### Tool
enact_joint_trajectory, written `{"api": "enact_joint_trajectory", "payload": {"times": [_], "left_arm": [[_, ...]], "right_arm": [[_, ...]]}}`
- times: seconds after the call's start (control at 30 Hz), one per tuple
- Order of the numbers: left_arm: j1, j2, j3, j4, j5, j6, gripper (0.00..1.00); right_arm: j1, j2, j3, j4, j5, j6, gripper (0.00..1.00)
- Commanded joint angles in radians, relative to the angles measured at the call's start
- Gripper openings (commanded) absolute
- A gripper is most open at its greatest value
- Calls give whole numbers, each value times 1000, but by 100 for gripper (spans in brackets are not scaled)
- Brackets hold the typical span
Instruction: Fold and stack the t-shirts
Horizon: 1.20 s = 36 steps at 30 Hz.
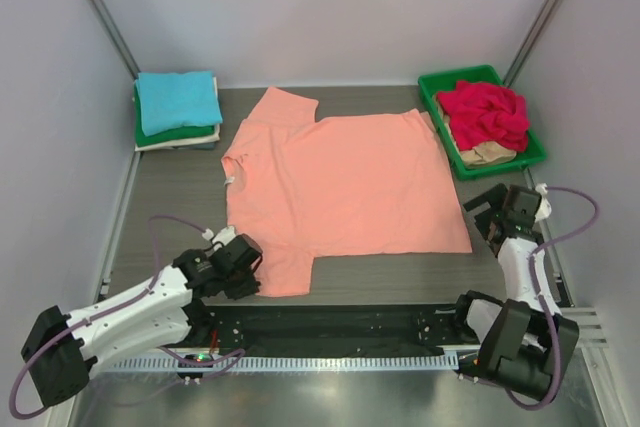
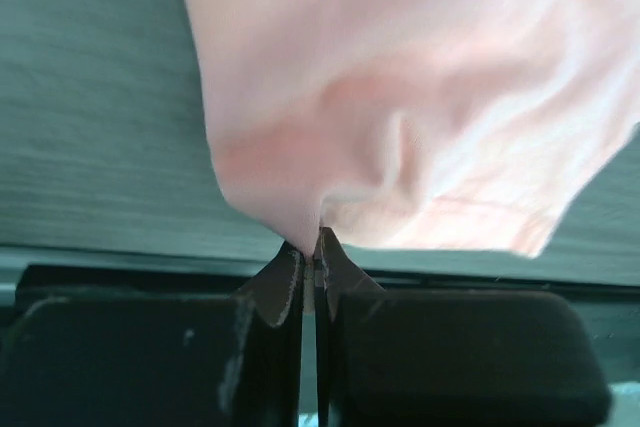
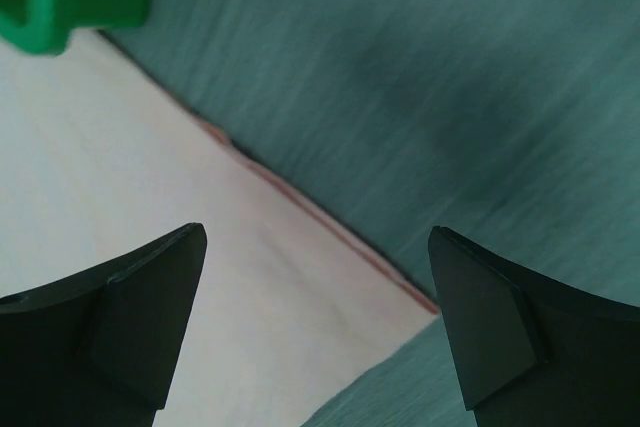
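Salmon-orange t-shirt [image 1: 345,182], sleeve pinched in closed left jaws, right jaws wide over hem

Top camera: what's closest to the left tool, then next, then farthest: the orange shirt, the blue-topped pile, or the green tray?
From the left tool:
1. The orange shirt, in the middle, pinched in the tool.
2. The blue-topped pile, far left corner.
3. The green tray, far right corner.
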Motion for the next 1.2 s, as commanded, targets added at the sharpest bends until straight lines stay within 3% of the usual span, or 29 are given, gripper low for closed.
{"api": "enact_joint_trajectory", "payload": {"times": [0.0, 0.1, 0.33, 0.63, 0.7, 0.87, 1.0, 1.07, 1.17], "left_arm": [[6, -38, 54, 33, -205, 38, 0], [22, -29, 56, 59, -210, 85, 0], [55, 26, 13, 191, -145, 139, 0], [89, 36, -6, 237, -127, 165, 0], [95, 30, -10, 248, -124, 166, 0], [105, 42, -27, 286, -105, 166, 0], [112, 63, -27, 303, -90, 179, 0], [114, 62, -23, 297, -88, 186, 0], [117, 39, -27, 279, -95, 189, 0]], "right_arm": [[-140, -8, -41, -59, -86, 22, 100], [-212, 15, -93, -70, -124, 52, 100], [-208, 75, -135, -41, -201, 75, 97], [-68, -35, -155, -209, -138, 114, 94], [20, -98, -138, -254, -88, 140, 94], [77, -123, -129, -296, 9, 166, 94], [77, -13, -112, -243, -3, 155, 81], [77, 6, -117, -214, -14, 158, 66], [77, 6, -124, -197, -11, 157, 54]]}}
